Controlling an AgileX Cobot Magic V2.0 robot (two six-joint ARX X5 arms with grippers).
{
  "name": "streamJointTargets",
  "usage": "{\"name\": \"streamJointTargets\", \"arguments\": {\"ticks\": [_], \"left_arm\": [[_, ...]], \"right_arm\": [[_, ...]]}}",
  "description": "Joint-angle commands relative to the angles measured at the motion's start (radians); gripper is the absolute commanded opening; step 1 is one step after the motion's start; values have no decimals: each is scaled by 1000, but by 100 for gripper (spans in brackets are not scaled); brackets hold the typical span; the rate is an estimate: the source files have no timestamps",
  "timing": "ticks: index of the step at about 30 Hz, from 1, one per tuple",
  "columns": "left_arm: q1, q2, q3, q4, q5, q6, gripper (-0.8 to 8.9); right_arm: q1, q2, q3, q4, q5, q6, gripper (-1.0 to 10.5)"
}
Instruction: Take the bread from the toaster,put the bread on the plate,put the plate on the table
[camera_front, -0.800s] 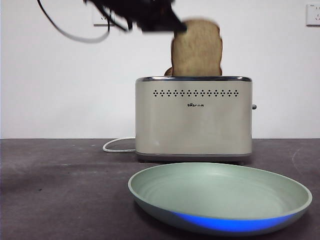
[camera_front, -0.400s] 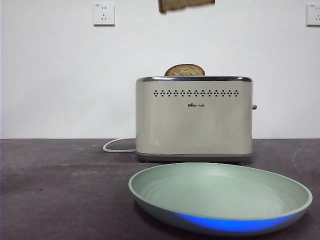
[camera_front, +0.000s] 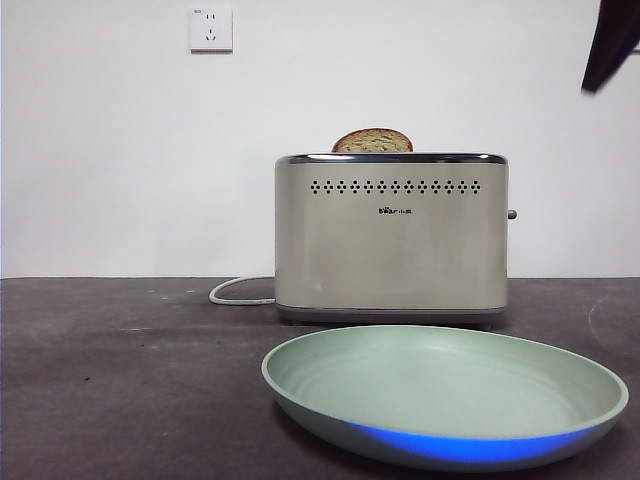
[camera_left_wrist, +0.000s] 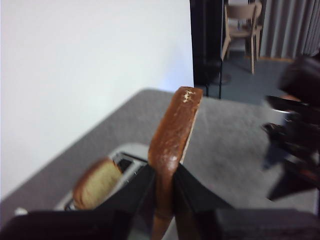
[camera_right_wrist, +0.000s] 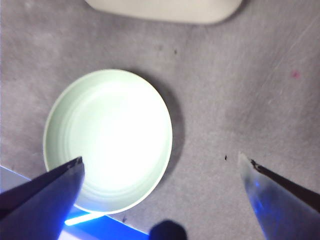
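One slice out: half a second ago the bread's bottom edge was just poking in at the top of the front view, now it's gone off the top entirely, so the lift out of the toaster (camera_front: 391, 235) looks done to me.
Bread: it's in my left gripper (camera_left_wrist: 163, 192), jaws closed tight on the lower part of the bread (camera_left_wrist: 172, 137), edge-on to the wrist camera, dark crust facing me, standing up through the middle of that frame.
Second slice: same spot as before, domed top sticking out of the toaster's back slot in the front view (camera_front: 372, 141), and blurry at lower left of my left wrist view (camera_left_wrist: 96, 183).
Plate: hasn't budged, the plate (camera_front: 300, 385) sits low in the front view on the table (camera_front: 110, 380), just in front of the toaster, nothing on it.
Right gripper: the right gripper (camera_right_wrist: 162, 172) is spread wide with nothing in it, hanging over the table with the plate (camera_right_wrist: 165, 125) at left center of its view; a dark tip has turned up at the front view's upper right, probably that arm.
What's next, I reckon: bring the bread down onto the plate.
Hard to tell: how high the bread is above the toaster, what the blue glow on the plate rim is, and the dark blurry shapes at the right edge of the left wrist view.
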Motion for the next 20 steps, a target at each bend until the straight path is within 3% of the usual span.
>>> {"name": "streamJointTargets", "arguments": {"ticks": [1,14,20], "left_arm": [[-5,-32,0,-49,3,14,-5],[-25,-154,-3,-395,-26,53,-5],[-57,-235,-92,-441,-18,47,-5]], "right_arm": [[2,65,3,6,0,6,563],[39,352,3,101,-2,6,498],[109,459,3,146,-2,7,498]]}}
